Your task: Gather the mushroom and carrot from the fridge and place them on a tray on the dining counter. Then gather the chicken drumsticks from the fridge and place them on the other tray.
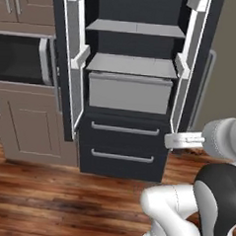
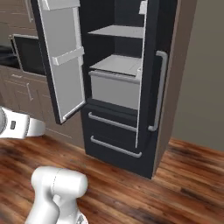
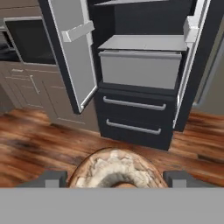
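Observation:
The fridge (image 1: 123, 140) stands ahead with both upper doors swung open, also seen in the right base view (image 2: 122, 131) and the hand view (image 3: 135, 122). Its grey shelves (image 1: 135, 28) and the top of its pale inner bin (image 1: 129, 92) look bare. In the hand view my gripper (image 3: 113, 180) is shut on the mushroom (image 3: 116, 168), a brown-rimmed cap with pale gills that fills the gap between the two fingertips (image 3: 51, 178), well back from the fridge and above the wooden floor. The carrot, chicken drumsticks, trays and dining counter are out of view.
A brown cabinet with a black oven panel (image 1: 19, 59) adjoins the fridge on the left. The left fridge door (image 2: 61, 57) juts out toward me. Two lower drawers with grey bar handles (image 1: 124, 129) are closed. A beige wall (image 2: 201, 70) lies to the right.

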Controlling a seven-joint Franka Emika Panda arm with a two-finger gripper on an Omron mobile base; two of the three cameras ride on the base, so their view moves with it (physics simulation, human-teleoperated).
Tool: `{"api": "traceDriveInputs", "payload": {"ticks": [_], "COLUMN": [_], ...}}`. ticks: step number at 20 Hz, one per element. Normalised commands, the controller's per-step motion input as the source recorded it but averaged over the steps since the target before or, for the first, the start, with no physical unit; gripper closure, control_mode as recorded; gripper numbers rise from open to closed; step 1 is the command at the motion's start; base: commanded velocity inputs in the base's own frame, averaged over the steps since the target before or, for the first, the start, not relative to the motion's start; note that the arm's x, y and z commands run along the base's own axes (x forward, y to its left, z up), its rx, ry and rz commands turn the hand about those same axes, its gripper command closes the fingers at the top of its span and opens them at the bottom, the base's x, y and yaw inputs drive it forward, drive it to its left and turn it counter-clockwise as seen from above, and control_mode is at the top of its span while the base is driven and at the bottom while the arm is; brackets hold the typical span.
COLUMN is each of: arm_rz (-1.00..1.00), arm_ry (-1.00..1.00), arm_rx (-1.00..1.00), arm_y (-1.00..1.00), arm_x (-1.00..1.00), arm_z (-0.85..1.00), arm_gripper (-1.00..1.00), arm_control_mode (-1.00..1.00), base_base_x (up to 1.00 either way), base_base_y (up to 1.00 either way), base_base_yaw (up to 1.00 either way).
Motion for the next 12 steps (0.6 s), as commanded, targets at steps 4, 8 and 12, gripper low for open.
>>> {"api": "traceDriveInputs", "payload": {"ticks": [4, 8, 12], "arm_rz": [0.00, 0.00, 0.00], "arm_ry": [0.00, 0.00, 0.00], "arm_rx": [0.00, 0.00, 0.00], "arm_y": [0.00, 0.00, 0.00], "arm_x": [0.00, 0.00, 0.00], "arm_z": [0.00, 0.00, 0.00], "arm_gripper": [1.00, 1.00, 1.00], "arm_control_mode": [1.00, 1.00, 1.00], "base_base_x": [-0.87, -0.96, -1.00], "base_base_y": [-0.68, -0.56, -0.19], "base_base_yaw": [0.25, 0.24, 0.18]}}
